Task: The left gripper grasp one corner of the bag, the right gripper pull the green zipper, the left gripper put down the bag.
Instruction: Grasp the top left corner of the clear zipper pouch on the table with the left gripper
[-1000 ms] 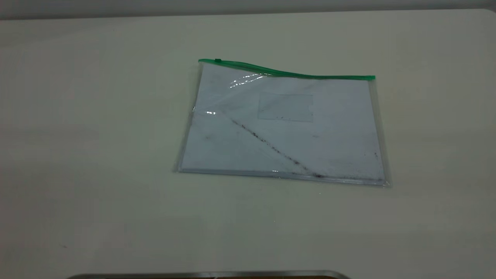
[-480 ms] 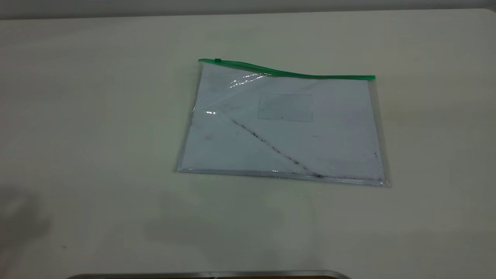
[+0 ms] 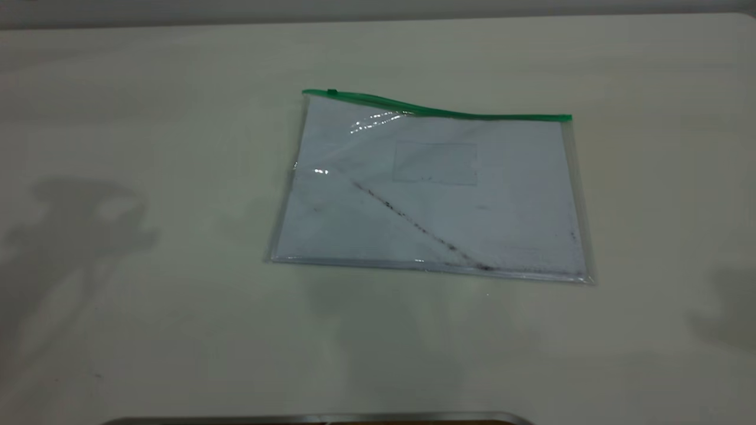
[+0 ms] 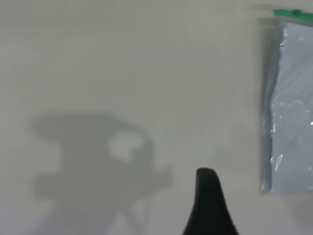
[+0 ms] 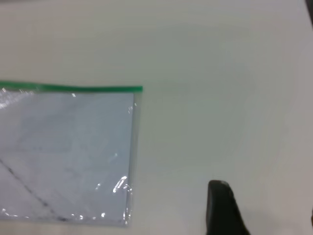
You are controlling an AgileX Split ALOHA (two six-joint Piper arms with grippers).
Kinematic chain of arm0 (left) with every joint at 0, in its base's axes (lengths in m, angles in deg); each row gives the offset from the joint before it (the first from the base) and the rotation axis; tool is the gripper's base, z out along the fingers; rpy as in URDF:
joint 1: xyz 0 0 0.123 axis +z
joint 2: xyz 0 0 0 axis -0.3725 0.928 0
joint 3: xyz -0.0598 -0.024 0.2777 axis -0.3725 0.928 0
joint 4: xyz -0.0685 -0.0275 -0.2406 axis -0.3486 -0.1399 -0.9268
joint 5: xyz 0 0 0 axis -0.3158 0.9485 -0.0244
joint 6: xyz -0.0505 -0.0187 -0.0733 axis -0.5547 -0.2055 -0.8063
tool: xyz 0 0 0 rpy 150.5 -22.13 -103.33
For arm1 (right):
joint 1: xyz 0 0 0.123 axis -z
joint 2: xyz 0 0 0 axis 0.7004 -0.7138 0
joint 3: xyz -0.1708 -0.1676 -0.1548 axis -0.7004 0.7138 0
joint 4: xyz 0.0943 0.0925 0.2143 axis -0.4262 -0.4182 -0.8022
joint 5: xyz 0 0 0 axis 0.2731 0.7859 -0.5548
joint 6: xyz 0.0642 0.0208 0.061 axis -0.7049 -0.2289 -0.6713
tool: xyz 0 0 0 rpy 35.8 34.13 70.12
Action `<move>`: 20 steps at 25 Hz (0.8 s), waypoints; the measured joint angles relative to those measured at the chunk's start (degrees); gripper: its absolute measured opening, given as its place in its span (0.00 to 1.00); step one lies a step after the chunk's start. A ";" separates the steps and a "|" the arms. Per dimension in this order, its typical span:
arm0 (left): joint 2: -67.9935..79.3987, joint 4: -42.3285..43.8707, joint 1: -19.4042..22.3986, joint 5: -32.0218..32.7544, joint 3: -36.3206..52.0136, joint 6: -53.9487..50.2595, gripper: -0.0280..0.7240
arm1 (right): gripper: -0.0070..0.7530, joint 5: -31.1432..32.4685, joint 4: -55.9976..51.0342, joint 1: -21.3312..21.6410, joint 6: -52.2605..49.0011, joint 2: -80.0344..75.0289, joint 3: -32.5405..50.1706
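The bag [image 3: 431, 195] lies flat on the surface [image 3: 147, 118], near its middle, long axis running left to right across the exterior view. The green zipper [image 3: 437, 110] edges the far long side, and its slider tab [image 3: 332, 92] sits close to the far left corner. Nothing touches the bag.

Neither arm appears in the exterior view — only shadows fall on the surface, one at the left, a fainter one at the right edge.

In the left wrist view, one tapered finger of the left claw [image 4: 209, 200] shows over bare surface, with the bag's left short edge and the zipper end well apart from it, off to one side. In the right wrist view, one finger of the right claw [image 5: 222, 205] shows beside the bag's right short edge, clear of it. With a single finger visible in each view, I cannot tell how far either claw is spread.

The coming move — the corner grasp — likely turns on this: the left claw stands off the bag's left short edge, so it must travel toward the bag to reach a left-side corner. The slider tab lies at that same end.
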 joint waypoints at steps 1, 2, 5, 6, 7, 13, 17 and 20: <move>2.52 -3.05 -0.05 0.02 -2.00 3.86 0.82 | 0.62 -0.54 0.00 0.00 0.54 -2.07 -0.55; 5.52 -6.11 -0.06 0.43 -4.16 7.23 0.82 | 0.62 -0.84 0.00 0.00 1.12 -3.72 -1.27; 13.62 -14.14 -0.06 3.74 -10.78 18.52 0.82 | 0.62 -1.90 -0.12 0.00 2.88 -8.93 -3.11; 16.33 -16.73 -0.06 5.28 -13.10 22.17 0.82 | 0.62 -2.14 -0.12 0.00 3.35 -10.13 -3.64; 18.93 -18.68 -0.06 6.77 -15.37 25.62 0.82 | 0.62 -2.49 -0.17 0.00 3.49 -11.39 -3.91; 31.53 -27.65 -0.06 12.60 -25.39 39.39 0.82 | 0.62 -3.09 -0.17 0.00 3.97 -15.57 -4.18; 38.28 -28.57 -0.06 14.52 -29.82 42.69 0.82 | 0.62 -3.22 -0.17 0.00 4.01 -15.90 -4.23; 42.51 -28.77 -0.24 15.88 -32.61 43.39 0.82 | 0.62 -3.28 -0.17 0.00 4.04 -15.90 -4.23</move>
